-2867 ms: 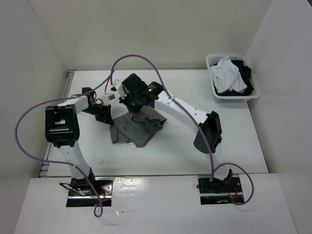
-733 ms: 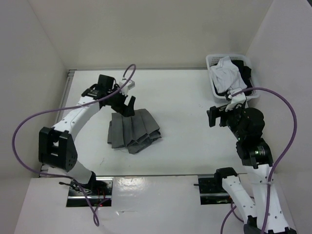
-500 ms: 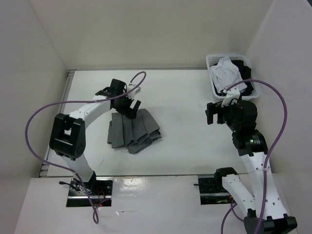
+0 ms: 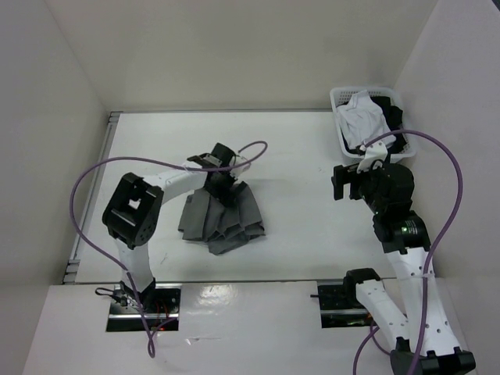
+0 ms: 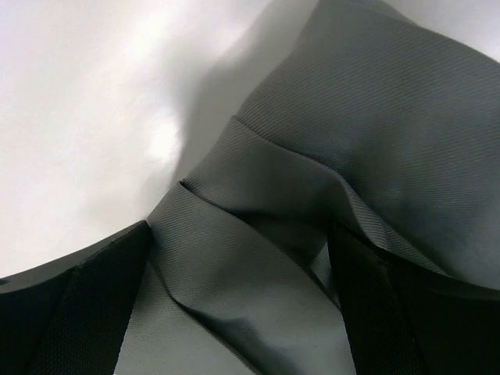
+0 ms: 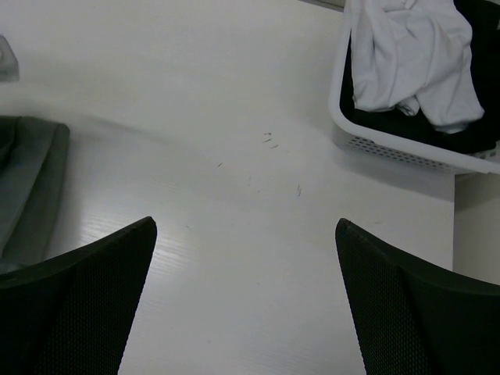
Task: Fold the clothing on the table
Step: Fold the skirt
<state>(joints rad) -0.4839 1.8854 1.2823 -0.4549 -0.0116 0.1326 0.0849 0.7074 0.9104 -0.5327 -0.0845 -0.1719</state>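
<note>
Top external: left fingers splayed over the clothing (right fingers splayed, empty).

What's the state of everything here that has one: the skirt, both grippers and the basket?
Grey skirt: rumpled on the table, not neatly folded.
Left gripper: open, straddling a skirt fold.
Right gripper: open, empty, over bare table.
Basket: upright, holding a white garment and a black garment.
</note>
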